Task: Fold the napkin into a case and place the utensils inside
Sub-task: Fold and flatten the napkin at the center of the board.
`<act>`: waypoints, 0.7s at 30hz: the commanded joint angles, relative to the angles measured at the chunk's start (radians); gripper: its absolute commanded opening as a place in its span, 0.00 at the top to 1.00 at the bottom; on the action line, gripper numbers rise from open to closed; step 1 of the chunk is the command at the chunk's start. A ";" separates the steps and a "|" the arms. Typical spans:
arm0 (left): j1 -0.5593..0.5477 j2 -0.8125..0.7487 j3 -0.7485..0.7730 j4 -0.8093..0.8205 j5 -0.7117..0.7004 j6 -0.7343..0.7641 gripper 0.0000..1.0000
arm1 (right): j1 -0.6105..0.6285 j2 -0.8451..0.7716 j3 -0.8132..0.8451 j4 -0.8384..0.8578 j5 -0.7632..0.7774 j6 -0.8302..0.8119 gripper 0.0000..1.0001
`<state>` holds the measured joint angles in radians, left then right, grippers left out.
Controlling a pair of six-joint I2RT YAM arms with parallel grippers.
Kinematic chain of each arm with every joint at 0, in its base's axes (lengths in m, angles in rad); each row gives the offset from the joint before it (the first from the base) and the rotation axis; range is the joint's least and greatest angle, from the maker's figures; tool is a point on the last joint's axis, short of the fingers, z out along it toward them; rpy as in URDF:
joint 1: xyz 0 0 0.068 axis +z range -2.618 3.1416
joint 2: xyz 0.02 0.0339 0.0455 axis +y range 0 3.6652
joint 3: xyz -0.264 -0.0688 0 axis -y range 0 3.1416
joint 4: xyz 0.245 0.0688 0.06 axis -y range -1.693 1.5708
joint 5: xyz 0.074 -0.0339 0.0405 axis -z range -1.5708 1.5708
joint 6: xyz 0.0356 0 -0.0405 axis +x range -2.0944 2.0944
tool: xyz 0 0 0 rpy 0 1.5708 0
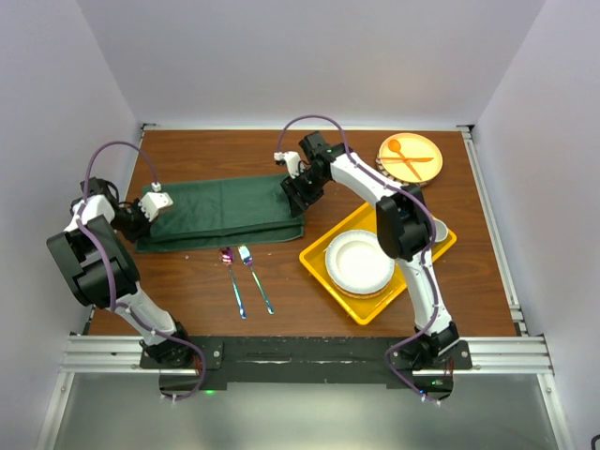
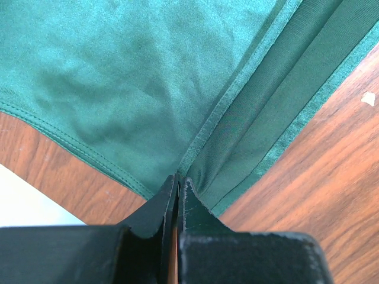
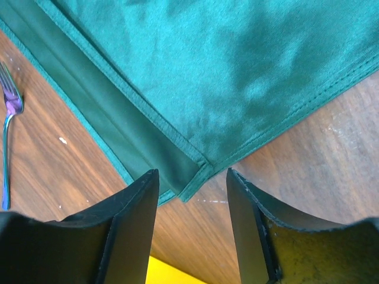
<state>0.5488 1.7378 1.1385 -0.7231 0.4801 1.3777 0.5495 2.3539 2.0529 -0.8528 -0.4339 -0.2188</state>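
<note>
The dark green napkin [image 1: 220, 214] lies folded in a long strip across the wooden table, its layered hems showing in both wrist views [image 2: 118, 77] [image 3: 237, 59]. My left gripper [image 1: 148, 211] [image 2: 178, 177] is at its left end, shut on the cloth's edge where the hems meet. My right gripper [image 1: 298, 192] [image 3: 192, 171] hovers at the right end, open, with the napkin's corner between its fingers and untouched. Two iridescent utensils [image 1: 239, 279] lie side by side just in front of the napkin. The fork [image 3: 9, 100] shows in the right wrist view.
A yellow tray [image 1: 319, 255] holding stacked white plates [image 1: 358, 262] sits right of the napkin, under the right arm. An orange plate [image 1: 427, 148] with an orange spoon and fork is at the back right. White walls close in the table.
</note>
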 commanded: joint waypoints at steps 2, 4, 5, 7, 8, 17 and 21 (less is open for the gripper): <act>0.008 -0.014 0.012 0.010 0.038 0.014 1.00 | 0.001 0.033 0.001 0.023 0.011 0.029 0.50; 0.007 -0.012 0.014 0.013 0.038 0.012 1.00 | 0.001 0.033 -0.003 0.021 0.012 0.030 0.52; 0.008 -0.012 0.014 0.013 0.038 0.012 1.00 | 0.001 0.033 -0.008 0.020 0.012 0.030 0.52; 0.008 -0.006 0.017 0.013 0.037 0.007 0.99 | 0.001 0.030 -0.011 0.017 0.015 0.029 0.53; 0.008 -0.003 0.018 0.013 0.040 0.004 0.99 | 0.003 0.028 -0.016 0.015 0.015 0.029 0.54; 0.011 0.003 0.026 0.024 0.048 -0.034 1.00 | 0.001 -0.028 -0.022 0.026 -0.016 0.035 0.88; 0.020 0.037 0.098 0.033 0.080 -0.142 1.00 | 0.001 -0.044 -0.019 0.066 -0.009 0.047 1.00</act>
<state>0.5507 1.7443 1.1461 -0.7189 0.4938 1.3392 0.5495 2.3886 2.0361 -0.8402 -0.4370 -0.1909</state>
